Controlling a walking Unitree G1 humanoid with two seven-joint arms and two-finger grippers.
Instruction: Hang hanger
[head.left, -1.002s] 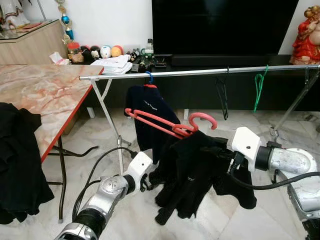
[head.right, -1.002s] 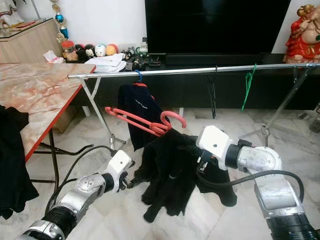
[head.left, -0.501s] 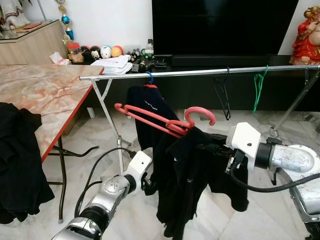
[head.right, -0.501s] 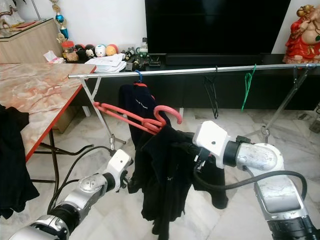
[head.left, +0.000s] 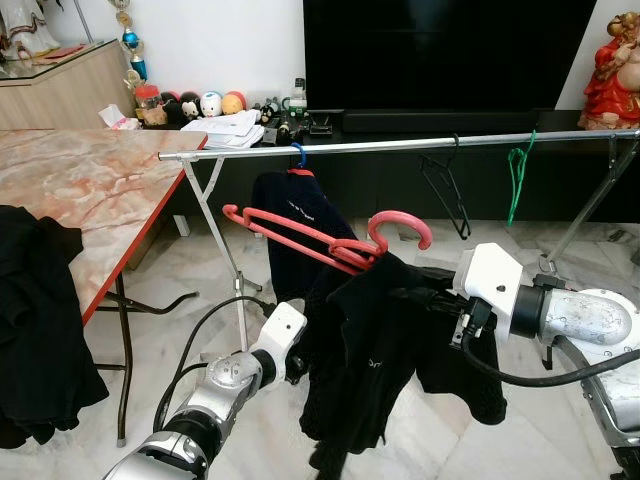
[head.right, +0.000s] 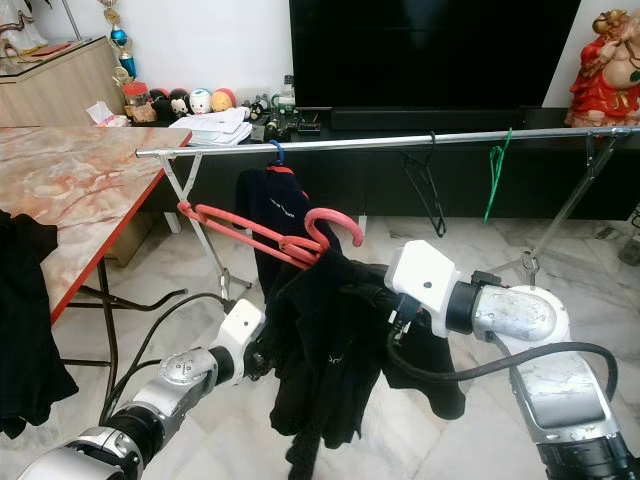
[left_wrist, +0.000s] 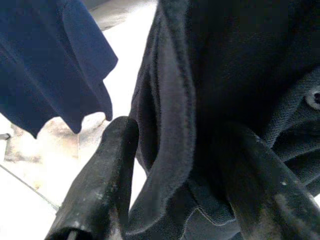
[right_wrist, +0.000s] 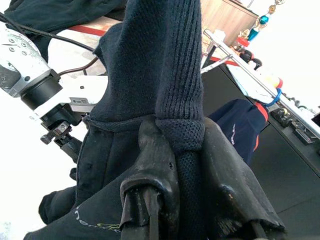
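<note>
Nearest the camera, the left arm reaches forward and up from low on the left, its left end effector (left_wrist: 172, 165) at the left side of a black shirt (head.left: 375, 345). In the left wrist view a fold of the shirt lies between its two parted fingers (left_wrist: 107, 170); whether they pinch the cloth cannot be told.

From the right, the right arm stretches roughly level toward the left, white wrist housing forward. Its right end effector (right_wrist: 187, 165) is clamped on the shirt's ribbed collar, one finger on each side of the bunched knit, and the shirt hangs down from there above the floor (head.left: 200, 270).

The red hanger (head.left: 320, 235) is threaded into the top of the shirt, held in mid-air just below and in front of the rail (head.left: 400, 146). Its long axis runs tilted, from its free end high at the left down to the right where it enters the collar; the hook (head.left: 400, 228) rises at the right end, curling over with its opening downward, not on the rail.

To the left stands a marble-topped desk (head.left: 90, 190) with dark cloth (head.left: 40, 320) draped over its near edge.

Farther back, the rail runs across the room on a folding stand, carrying a navy shirt (head.left: 295, 230) on a blue hook, a black hanger (head.left: 447, 190) and a green hanger (head.left: 517, 175). Behind it are a television (head.left: 450, 50) on a low cabinet, small figurines (head.left: 205, 103) and a red statue (head.left: 612, 70).
</note>
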